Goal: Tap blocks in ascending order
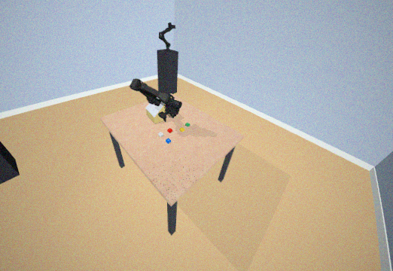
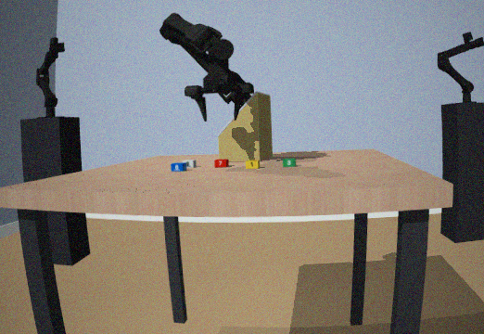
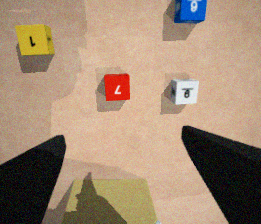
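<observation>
Seen from the exterior camera, five numbered blocks are lined up across the wooden table (image 2: 139, 192): nearest, at about seven o'clock from the row's middle, the blue block (image 2: 178, 167) marked 8, with the white block (image 2: 190, 162) just behind it, its digit read in the wrist view as a 6 or 9, which cannot be told. Toward three o'clock are set the red block (image 2: 221, 162) marked 7, the yellow block (image 2: 251, 164) marked 1 and the green block (image 2: 288, 162) marked 3. Farther back, the gripper (image 2: 222, 110) is held wide open and empty, high above the red block, before the tan wedge (image 2: 252, 134).
</observation>
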{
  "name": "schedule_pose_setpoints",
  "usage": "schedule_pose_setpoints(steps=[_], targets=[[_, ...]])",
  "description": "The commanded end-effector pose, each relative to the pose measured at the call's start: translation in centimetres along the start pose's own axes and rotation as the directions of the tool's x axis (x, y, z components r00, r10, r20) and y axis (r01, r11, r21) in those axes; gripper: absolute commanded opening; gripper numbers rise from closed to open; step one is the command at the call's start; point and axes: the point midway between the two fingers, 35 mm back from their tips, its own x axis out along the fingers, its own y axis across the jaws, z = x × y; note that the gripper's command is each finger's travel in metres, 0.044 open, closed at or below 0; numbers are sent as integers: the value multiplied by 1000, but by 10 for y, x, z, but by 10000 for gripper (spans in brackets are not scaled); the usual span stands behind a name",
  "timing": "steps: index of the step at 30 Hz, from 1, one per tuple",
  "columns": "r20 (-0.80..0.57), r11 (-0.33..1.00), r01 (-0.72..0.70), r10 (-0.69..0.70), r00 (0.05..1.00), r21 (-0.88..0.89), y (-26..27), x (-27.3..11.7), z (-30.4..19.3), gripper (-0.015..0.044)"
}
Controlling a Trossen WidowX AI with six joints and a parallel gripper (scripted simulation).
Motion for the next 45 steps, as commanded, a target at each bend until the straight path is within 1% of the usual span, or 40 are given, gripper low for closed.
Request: schedule_pose_setpoints(steps=[1, 12, 14, 20, 23, 45], targets=[[-2, 1000, -4, 4, 1000, 4, 3, 0, -1, 400], [-2, 1000, -4, 4, 1000, 4, 3, 0, -1, 400], [-1, 1000, -5, 5, 1000, 4, 8, -1, 5, 400], [2, 1000, -9, 9, 1000, 7, 60, -3, 54, 400], [3, 1000, -9, 9, 1000, 8, 85, -2, 70, 400], [3, 1000, -9, 9, 1000, 8, 87, -1, 71, 400]])
